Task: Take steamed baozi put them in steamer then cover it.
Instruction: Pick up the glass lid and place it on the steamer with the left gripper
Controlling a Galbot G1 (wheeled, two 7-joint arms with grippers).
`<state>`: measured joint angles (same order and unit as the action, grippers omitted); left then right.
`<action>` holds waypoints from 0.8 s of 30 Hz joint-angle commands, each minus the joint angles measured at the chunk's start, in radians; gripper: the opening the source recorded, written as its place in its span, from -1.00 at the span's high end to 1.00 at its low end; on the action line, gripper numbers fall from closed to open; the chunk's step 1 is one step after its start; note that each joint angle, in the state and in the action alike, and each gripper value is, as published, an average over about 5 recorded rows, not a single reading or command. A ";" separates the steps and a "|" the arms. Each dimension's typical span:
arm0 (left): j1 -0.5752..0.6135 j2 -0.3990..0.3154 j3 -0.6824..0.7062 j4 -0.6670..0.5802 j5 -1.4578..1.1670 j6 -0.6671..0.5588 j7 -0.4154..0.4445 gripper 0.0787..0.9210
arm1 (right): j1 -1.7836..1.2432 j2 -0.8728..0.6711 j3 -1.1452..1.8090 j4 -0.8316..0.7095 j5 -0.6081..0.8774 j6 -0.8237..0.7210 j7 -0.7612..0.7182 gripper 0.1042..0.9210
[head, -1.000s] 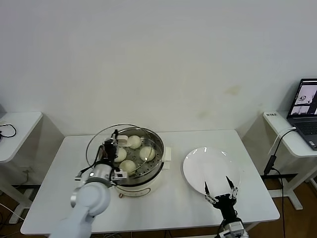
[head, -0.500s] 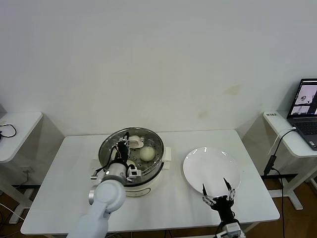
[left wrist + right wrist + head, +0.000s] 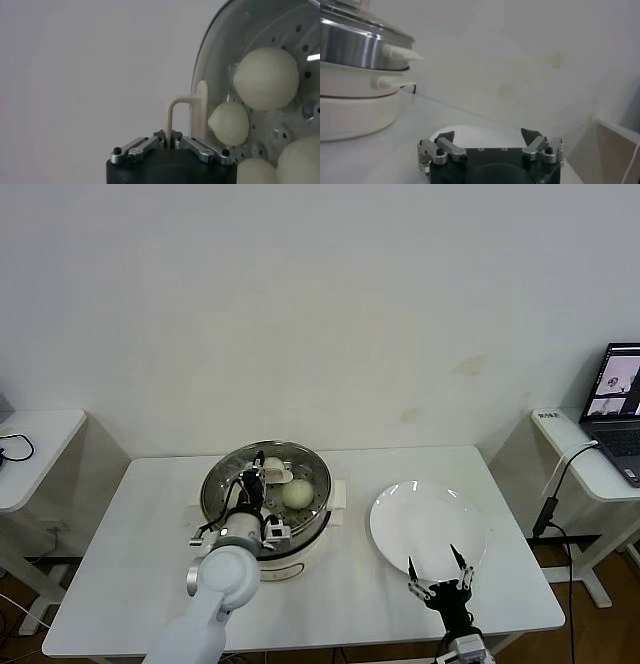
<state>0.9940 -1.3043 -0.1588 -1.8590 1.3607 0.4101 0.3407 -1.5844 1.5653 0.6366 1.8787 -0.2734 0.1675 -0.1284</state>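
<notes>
The steamer [image 3: 266, 504] stands on the white worktop [image 3: 130, 534], directly under the left tool [image 3: 253, 484]: a shiny steel basket with a perforated floor, seated on a cream-white pot base with stubby side handles. Inside it lie the steamed baozi [image 3: 266, 78], smooth, round, cream-white buns; the left wrist view shows four of them through the glass, while the head view shows only two clearly, the others hidden behind the tool and arm.

The cover [image 3: 265, 483], a round clear glass lid with a metal rim, sits over the basket, its edge about lined up with the steamer's rim. Its cream-white bar handle [image 3: 186, 116] rises as a narrow arch between the left tool's fingers [image 3: 200, 146], which are clamped onto it.

The right tool [image 3: 439, 572] hovers low over the near edge of the worktop, its dark pointed fingers spread wide with nothing between them. Just beyond its tips lies a flat, glossy white plate [image 3: 428, 524], bare, well apart from the steamer and to its right.
</notes>
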 commanded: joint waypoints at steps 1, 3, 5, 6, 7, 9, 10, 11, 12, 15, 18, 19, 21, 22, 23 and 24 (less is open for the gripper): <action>0.010 -0.016 0.003 -0.003 0.009 -0.007 -0.002 0.84 | 0.001 0.001 -0.005 -0.001 -0.002 0.000 -0.001 -0.76; 0.013 -0.021 -0.001 -0.005 0.009 -0.012 -0.009 0.84 | 0.000 0.001 -0.007 -0.001 -0.003 0.000 -0.001 -0.76; 0.016 -0.024 -0.004 -0.008 0.008 -0.015 -0.017 0.84 | 0.000 0.001 -0.008 -0.001 -0.003 0.000 -0.002 -0.76; 0.018 -0.024 -0.005 -0.012 0.006 -0.015 -0.019 0.84 | -0.001 0.001 -0.009 -0.001 -0.003 0.000 -0.002 -0.76; 0.021 -0.024 -0.006 -0.017 0.004 -0.015 -0.021 0.83 | -0.001 0.002 -0.009 -0.001 -0.003 0.000 -0.002 -0.76; 0.030 -0.021 -0.007 -0.030 -0.001 -0.015 -0.026 0.79 | -0.002 0.002 -0.010 -0.001 -0.004 0.000 -0.002 -0.76; 0.035 -0.020 -0.009 -0.038 -0.004 -0.015 -0.027 0.75 | -0.003 0.002 -0.011 -0.001 -0.004 0.000 -0.002 -0.76; 0.042 -0.019 -0.010 -0.047 -0.007 -0.015 -0.029 0.68 | -0.003 0.003 -0.011 -0.002 -0.004 0.000 -0.002 -0.76; 0.049 -0.017 -0.012 -0.056 -0.010 -0.015 -0.030 0.62 | -0.004 0.003 -0.012 -0.002 -0.004 0.000 -0.002 -0.76; 0.076 -0.010 -0.018 -0.086 -0.015 -0.017 -0.032 0.42 | -0.007 0.003 -0.014 -0.002 -0.005 0.001 -0.002 -0.76; 0.107 0.005 -0.025 -0.120 -0.023 -0.020 -0.035 0.21 | -0.009 0.002 -0.016 0.000 -0.007 0.001 -0.002 -0.76; 0.118 0.011 -0.028 -0.134 -0.026 -0.021 -0.037 0.15 | -0.010 0.002 -0.017 0.000 -0.007 0.001 -0.002 -0.76; 0.143 0.025 -0.035 -0.163 -0.032 -0.025 -0.041 0.01 | -0.013 0.002 -0.018 0.001 -0.008 0.001 -0.001 -0.76; 0.156 0.032 -0.039 -0.179 -0.035 -0.027 -0.043 -0.06 | -0.014 0.002 -0.019 0.001 -0.008 0.002 -0.001 -0.76; 0.170 0.040 -0.043 -0.197 -0.039 -0.028 -0.046 -0.14 | -0.015 0.001 -0.019 0.001 -0.008 0.003 -0.001 -0.76; 0.184 0.048 -0.048 -0.217 -0.044 -0.030 -0.049 -0.20 | -0.017 0.001 -0.019 0.001 -0.007 0.003 -0.001 -0.76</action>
<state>1.0822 -1.2932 -0.1916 -1.9537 1.3346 0.3861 0.3014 -1.5973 1.5671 0.6182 1.8783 -0.2807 0.1691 -0.1301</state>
